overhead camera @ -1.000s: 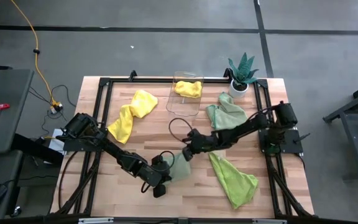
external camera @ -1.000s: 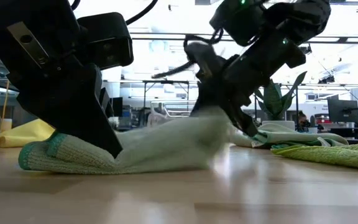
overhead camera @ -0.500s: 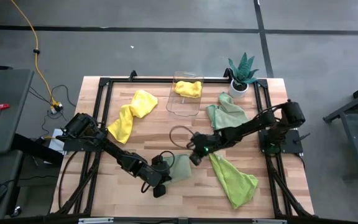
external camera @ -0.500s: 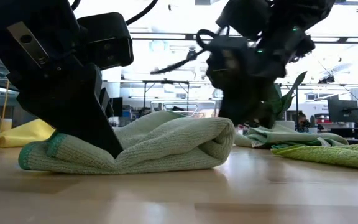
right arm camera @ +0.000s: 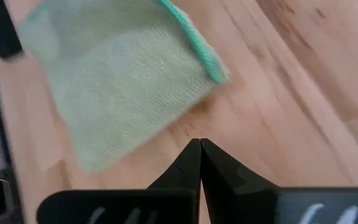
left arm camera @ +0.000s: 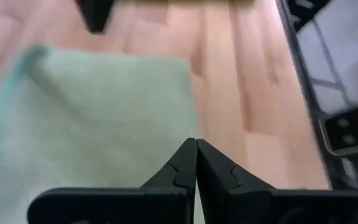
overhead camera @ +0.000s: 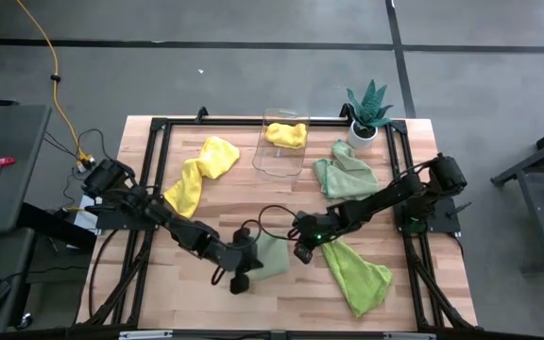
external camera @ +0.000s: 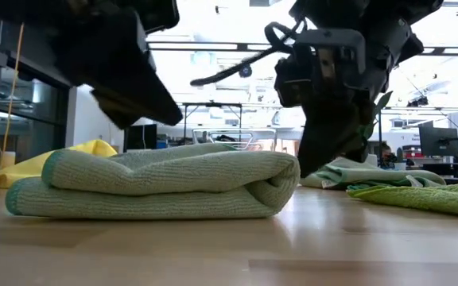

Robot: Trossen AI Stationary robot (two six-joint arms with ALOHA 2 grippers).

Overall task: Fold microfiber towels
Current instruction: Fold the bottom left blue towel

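The pale mint towel (overhead camera: 272,256) lies folded on the counter (overhead camera: 206,297) near its front edge, flanked by the left hand (overhead camera: 236,280) and right hand (overhead camera: 300,253), both pinched together, holding nothing.

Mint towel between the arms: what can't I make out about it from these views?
- Folded mint towel, high view: left gripper covers its near-left corner, so edge alignment is unclear.
- Low view: only one side shows; top face and far edge are hidden.
- Left wrist view: blurred, cut off by the frame.
- Right gripper: its view is blurred too.
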